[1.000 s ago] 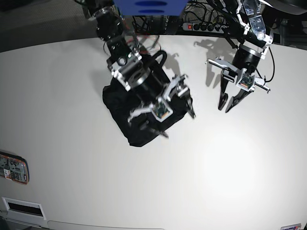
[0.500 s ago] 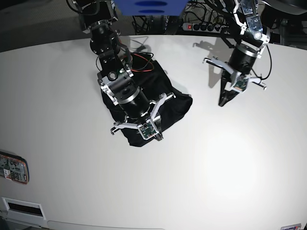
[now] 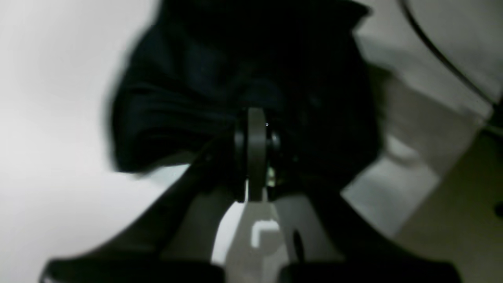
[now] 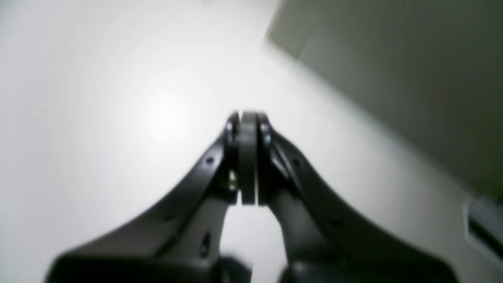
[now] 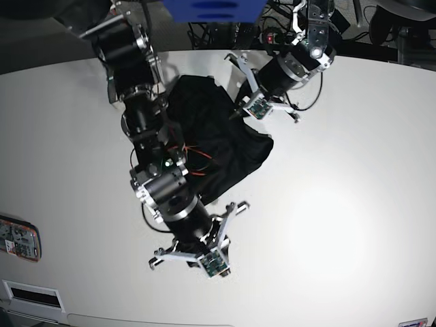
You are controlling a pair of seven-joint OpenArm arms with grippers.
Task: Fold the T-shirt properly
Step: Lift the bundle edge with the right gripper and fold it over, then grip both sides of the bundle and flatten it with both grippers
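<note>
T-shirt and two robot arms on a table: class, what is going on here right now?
A two-armed robot is working on folding a black T-shirt that lies bunched on a white table. The left tool is shut; whether it pinches fabric is hard to tell. The right tool is shut on nothing, out over bare table, away from the shirt. The shirt is a crumpled heap, not a neat fold yet.

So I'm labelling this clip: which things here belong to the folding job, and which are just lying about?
Job:
- T-shirt, black, bunched on the table
- left gripper, shut, hard to tell if it pinches the shirt
- right gripper, shut, empty

Lying about:
- red-edged device at table edge
- power strip behind
</note>
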